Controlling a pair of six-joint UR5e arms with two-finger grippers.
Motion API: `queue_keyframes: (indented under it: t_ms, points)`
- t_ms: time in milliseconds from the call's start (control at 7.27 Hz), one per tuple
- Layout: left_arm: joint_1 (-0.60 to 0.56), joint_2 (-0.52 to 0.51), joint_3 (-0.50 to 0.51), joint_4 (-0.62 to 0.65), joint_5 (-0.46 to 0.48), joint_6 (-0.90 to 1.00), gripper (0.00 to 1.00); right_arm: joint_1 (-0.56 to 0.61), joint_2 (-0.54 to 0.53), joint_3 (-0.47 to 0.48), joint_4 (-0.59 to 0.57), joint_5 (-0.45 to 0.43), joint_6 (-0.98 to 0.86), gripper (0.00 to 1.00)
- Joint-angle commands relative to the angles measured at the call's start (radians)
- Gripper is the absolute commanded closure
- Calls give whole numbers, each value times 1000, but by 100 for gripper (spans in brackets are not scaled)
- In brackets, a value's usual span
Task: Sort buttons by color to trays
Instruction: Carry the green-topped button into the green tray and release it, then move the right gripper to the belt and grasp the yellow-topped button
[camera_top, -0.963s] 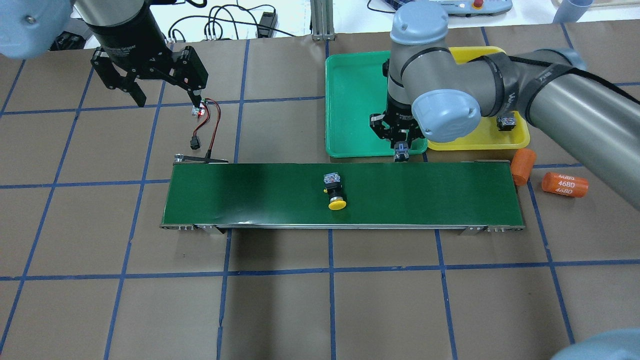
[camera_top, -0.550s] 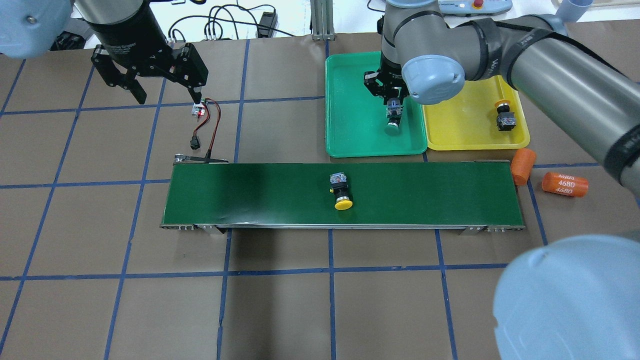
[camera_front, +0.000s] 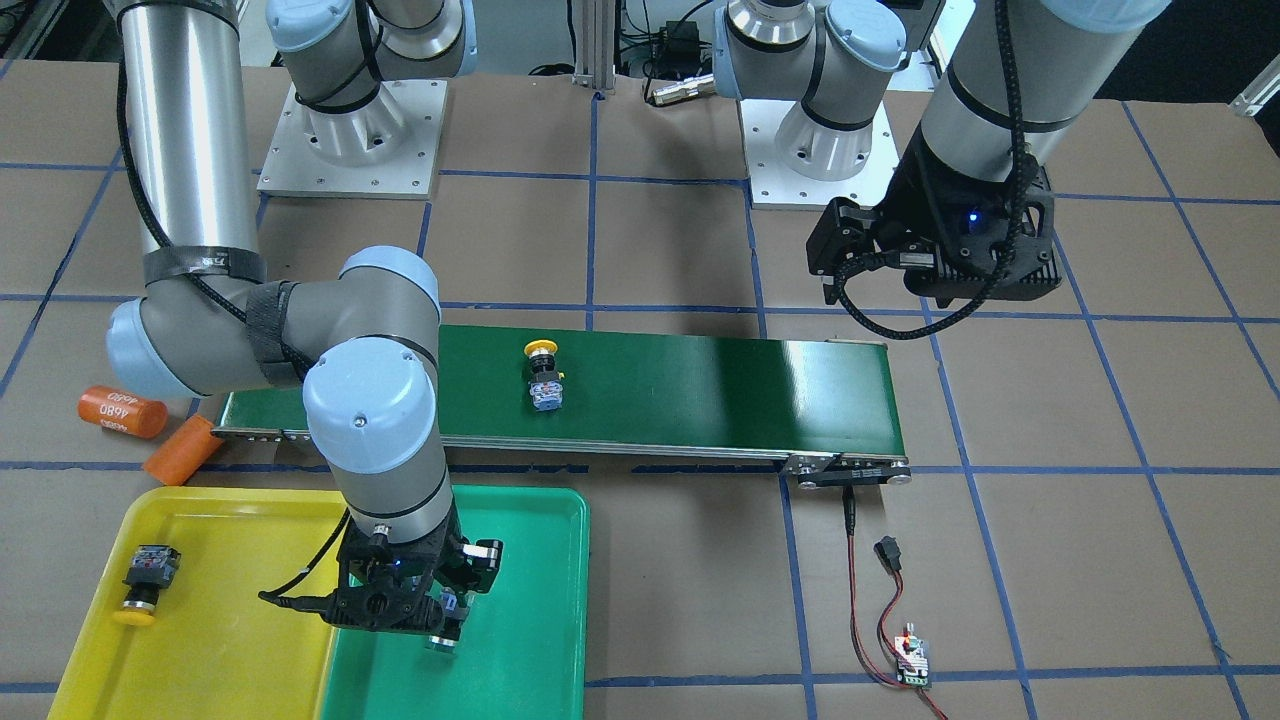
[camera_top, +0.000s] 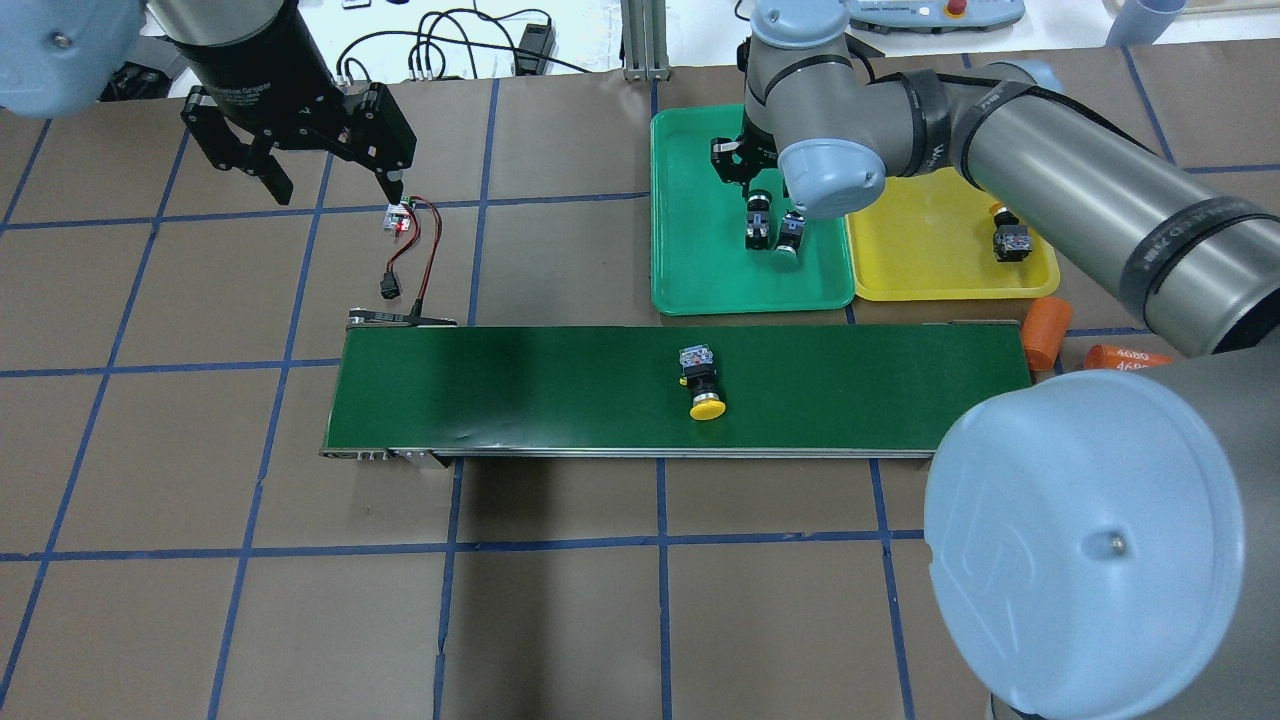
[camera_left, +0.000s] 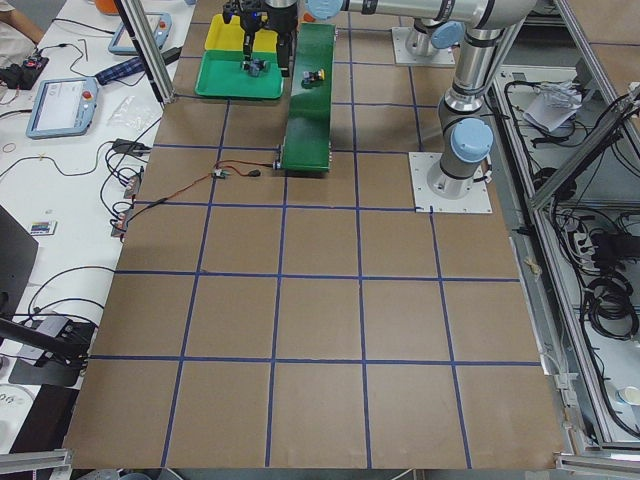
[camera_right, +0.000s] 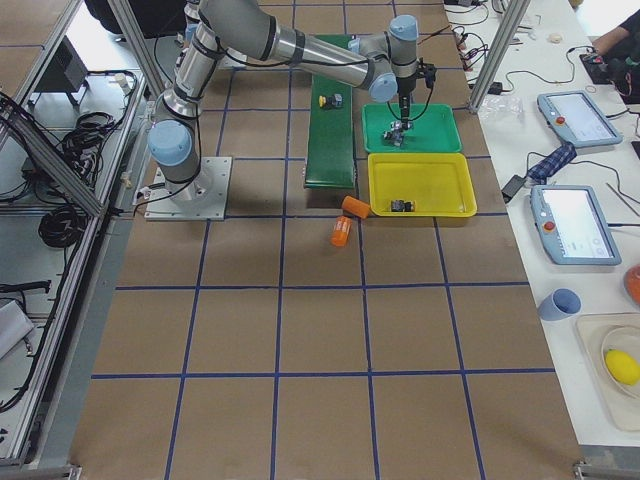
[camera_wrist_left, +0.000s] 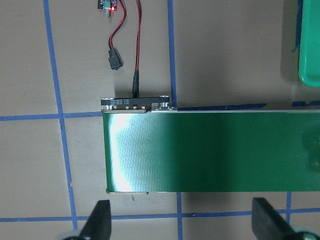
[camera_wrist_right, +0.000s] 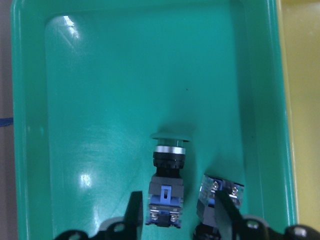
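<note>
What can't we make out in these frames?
Right wrist view: second button in the green tray; cap cut off by bottom edge, finger in front.
Overhead: labelled orange cylinder mostly behind right arm's elbow.
Side views: yellow-capped button too small for detail.

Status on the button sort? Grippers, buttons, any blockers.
Left gripper open above conveyor end. Right gripper open over green tray; two buttons lie in it. One yellow button in yellow tray, one on conveyor. Orange cylinders beside conveyor, not blocking.
</note>
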Motion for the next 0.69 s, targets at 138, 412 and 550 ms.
queue_keyframes:
  t_ms: [138, 412, 550]
  points:
    - [0, -1, 1, 1, 0, 0, 0, -2, -116, 10, 134, -2, 15, 0]
    - [3, -1, 1, 1, 0, 1, 0, -14, -261, 80, 278, -18, 57, 0]
    - [5, -1, 0, 1, 0, 1, 0, -22, -355, 153, 385, -18, 58, 0]
